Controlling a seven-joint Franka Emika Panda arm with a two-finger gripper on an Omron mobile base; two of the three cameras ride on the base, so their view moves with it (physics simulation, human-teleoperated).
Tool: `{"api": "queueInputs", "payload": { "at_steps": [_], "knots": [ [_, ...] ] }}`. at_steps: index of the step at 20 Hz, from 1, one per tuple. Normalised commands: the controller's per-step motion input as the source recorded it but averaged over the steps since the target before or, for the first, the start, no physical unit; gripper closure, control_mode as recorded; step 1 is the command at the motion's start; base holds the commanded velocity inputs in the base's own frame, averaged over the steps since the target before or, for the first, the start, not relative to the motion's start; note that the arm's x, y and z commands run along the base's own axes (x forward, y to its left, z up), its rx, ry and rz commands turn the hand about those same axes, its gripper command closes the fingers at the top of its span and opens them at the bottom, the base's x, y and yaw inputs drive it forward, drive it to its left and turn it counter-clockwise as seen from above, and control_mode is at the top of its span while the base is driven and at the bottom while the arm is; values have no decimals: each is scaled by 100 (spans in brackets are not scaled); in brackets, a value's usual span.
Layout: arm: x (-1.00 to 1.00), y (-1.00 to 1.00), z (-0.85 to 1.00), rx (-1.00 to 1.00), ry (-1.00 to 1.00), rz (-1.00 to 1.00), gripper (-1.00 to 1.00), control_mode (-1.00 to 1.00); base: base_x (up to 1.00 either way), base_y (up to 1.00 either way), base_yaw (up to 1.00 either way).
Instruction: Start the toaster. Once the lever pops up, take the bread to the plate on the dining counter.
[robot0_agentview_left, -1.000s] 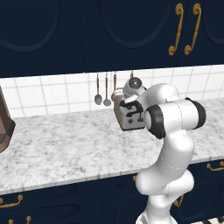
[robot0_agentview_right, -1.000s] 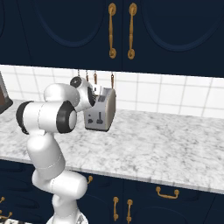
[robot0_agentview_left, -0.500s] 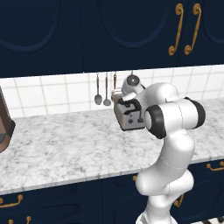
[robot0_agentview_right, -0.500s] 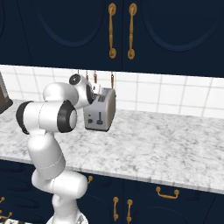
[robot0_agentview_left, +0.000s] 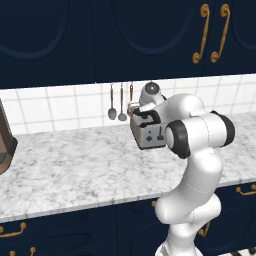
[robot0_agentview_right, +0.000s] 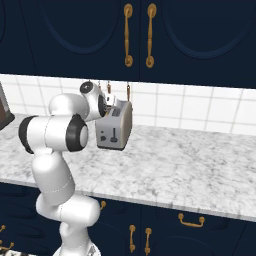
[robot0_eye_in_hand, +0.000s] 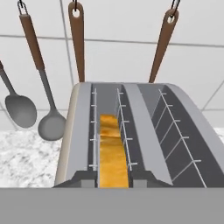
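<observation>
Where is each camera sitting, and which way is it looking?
Left base view: sits behind the arm on its left, looking forward and down at the toaster on the marble counter; the white arm rises at lower right.
Right base view: behind on the right, facing the same toaster; the arm rises at lower left.
Hand view: on the hand, looking down into the toaster's slots at the bread, with both fingertips beside it.
All three share the toaster and the hanging utensils.

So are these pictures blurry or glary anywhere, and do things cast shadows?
Left base view: sharp, evenly lit, no glare, only a faint shadow under the toaster. Right base view: the same flat light on the marble counter. Hand view: crisp bread, and the slots splay out with perspective.
</observation>
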Motion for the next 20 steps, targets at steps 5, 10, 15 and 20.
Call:
{"api": "queueInputs", "payload": {
  "at_steps": [5, 10, 15, 20],
  "knots": [
    [-33, 0, -8, 0, -2, 0, 100, -100, 0, 0, 0],
    [-19, 0, 0, 0, -6, 0, 100, -100, 0, 0, 0],
    [-15, 4, 7, 0, -13, 0, 100, -100, 0, 0, 0],
    [-13, 11, 23, -1, -18, 0, 100, -100, 0, 0, 0]
  ]
}}
